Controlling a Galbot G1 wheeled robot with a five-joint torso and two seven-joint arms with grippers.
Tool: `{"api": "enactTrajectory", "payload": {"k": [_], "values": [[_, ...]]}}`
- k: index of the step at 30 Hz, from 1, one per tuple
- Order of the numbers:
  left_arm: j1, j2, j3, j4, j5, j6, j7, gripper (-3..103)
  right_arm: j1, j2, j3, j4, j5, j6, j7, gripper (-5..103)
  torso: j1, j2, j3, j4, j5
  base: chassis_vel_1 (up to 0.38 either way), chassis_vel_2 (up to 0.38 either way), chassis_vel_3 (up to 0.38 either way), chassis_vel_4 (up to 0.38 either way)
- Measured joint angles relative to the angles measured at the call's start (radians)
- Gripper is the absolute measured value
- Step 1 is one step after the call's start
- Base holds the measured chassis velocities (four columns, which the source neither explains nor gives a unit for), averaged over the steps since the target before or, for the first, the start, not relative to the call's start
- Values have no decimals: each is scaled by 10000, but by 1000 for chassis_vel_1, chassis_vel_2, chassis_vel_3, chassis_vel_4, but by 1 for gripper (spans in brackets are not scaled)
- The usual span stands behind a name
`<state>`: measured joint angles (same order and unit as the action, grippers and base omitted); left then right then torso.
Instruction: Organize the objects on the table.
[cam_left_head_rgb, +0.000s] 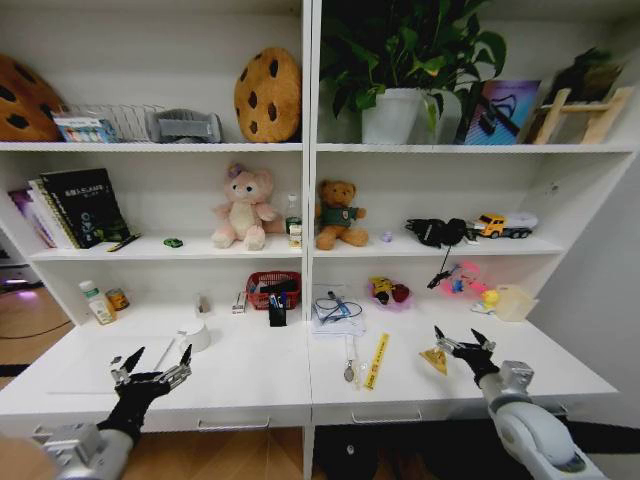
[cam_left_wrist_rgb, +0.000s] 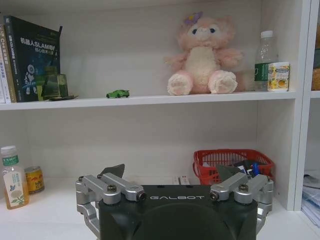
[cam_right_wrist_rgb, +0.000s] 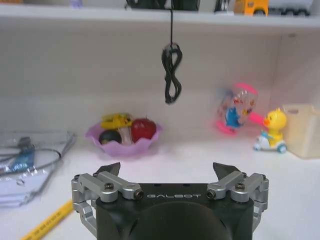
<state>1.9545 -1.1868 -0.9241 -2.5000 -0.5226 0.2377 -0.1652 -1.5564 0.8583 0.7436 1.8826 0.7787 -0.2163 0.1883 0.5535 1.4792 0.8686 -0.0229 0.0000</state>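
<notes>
The table is a long white desk under white shelves. On it lie a yellow ruler, a small key-like item, a yellow triangle, a white cup and a clear folder with a cable. A tiny green toy car sits on the shelf beside a pink plush bear. A small clear bottle stands at the desk's back left. My left gripper hovers open over the left front of the desk. My right gripper is open just right of the yellow triangle.
A red basket and a black pen holder stand at the back middle. A purple bowl of toy fruit, a pink toy, a yellow duck and a pale tub line the back right. A black cord hangs from the shelf.
</notes>
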Motion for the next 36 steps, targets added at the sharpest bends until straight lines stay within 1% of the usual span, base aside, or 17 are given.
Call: {"api": "enactTrajectory", "payload": {"k": [2, 6, 8, 12, 14, 17, 19, 20, 22, 23, 25, 26, 30, 31, 33, 34, 36], "values": [[0, 0, 1, -1, 0, 0, 1, 100, 174, -106, -284, -452, 42, -197, -274, 100, 0, -1, 0, 0, 3, -30, -11, 5, 8], [0, 0, 1, -1, 0, 0, 2, 100, 406, -99, -495, -671, -1, -377, -305, 100, 0, -1, 0, 1, 2, 0, 0, 0, 0], [0, 0, 1, -1, 1, 0, 1, 100, 768, -75, -810, -947, -36, -609, -301, 100, 1, -1, 0, 2, -1, 0, 0, 0, 0], [0, 0, 1, 0, 0, 0, 1, 100, 1026, -72, -1084, -1236, -136, -633, -296, 102, 0, 0, 0, 2, 0, 0, 0, 0, 0], [0, 0, 1, 0, 0, 0, 1, 100, 1322, -27, -1421, -1630, -297, -616, -244, 100, 0, -1, 0, 3, 1, 0, 0, 0, 0], [0, 0, 1, 0, 0, 0, 1, 100, 1367, -5, -1492, -1720, -355, -581, -232, 99, 0, 0, 1, 2, 1, 0, 0, 0, 0], [0, 0, 1, 0, 0, 0, 1, 100, 1407, 22, -1566, -1861, -423, -422, -269, 94, 0, -1, 0, 1, -1, 0, 0, 0, 0], [0, 0, 1, 0, 0, 0, 1, 100, 1407, 22, -1566, -1861, -423, -422, -269, 94, 0, -1, 0, 1, -1, 0, 0, 0, 0], [0, 0, 1, -1, 0, 0, 1, 100, 1452, 54, -1589, -1939, -539, -305, -284, 84, 0, -1, 0, 1, -1, 0, 0, 0, 0], [0, 0, 1, -1, 0, 0, 1, 100, 1452, 54, -1589, -1939, -539, -305, -284, 84, 0, -1, 0, 1, -1, 0, 0, 0, 0], [0, 0, 1, 0, 0, 0, 1, 100, 1484, 76, -1608, -1992, -614, -252, -282, 73, 0, -1, 0, 2, -1, 0, 0, 0, 0], [0, 0, 1, 0, 0, 0, 1, 100, 1484, 76, -1608, -1992, -614, -252, -282, 73, 0, -1, 0, 2, -1, 0, 0, 0, 0], [0, 0, 1, 0, 0, 0, 1, 100, 1490, 98, -1671, -2092, -749, -136, -376, 51, 0, 0, 0, 2, -1, 0, 0, 0, 0], [0, 0, 1, 0, 0, 0, 1, 100, 1490, 98, -1671, -2092, -749, -136, -376, 51, 0, 0, 0, 2, -1, 0, 0, 0, 0], [0, 0, 1, 0, 0, 0, 1, 100, 1482, 124, -1677, -2127, -800, -88, -411, 40, 0, 0, 0, 2, 0, 0, 0, 0, 0], [0, 0, 1, 0, 0, 0, 1, 100, 1482, 124, -1677, -2127, -800, -88, -411, 40, 0, 0, 0, 2, 0, 0, 0, 0, 0], [0, 0, 1, 0, 0, 0, 1, 100, 1483, 126, -1677, -2129, -802, -65, -430, 29, 0, -1, 0, 2, -1, 0, 0, 0, 0]]}}
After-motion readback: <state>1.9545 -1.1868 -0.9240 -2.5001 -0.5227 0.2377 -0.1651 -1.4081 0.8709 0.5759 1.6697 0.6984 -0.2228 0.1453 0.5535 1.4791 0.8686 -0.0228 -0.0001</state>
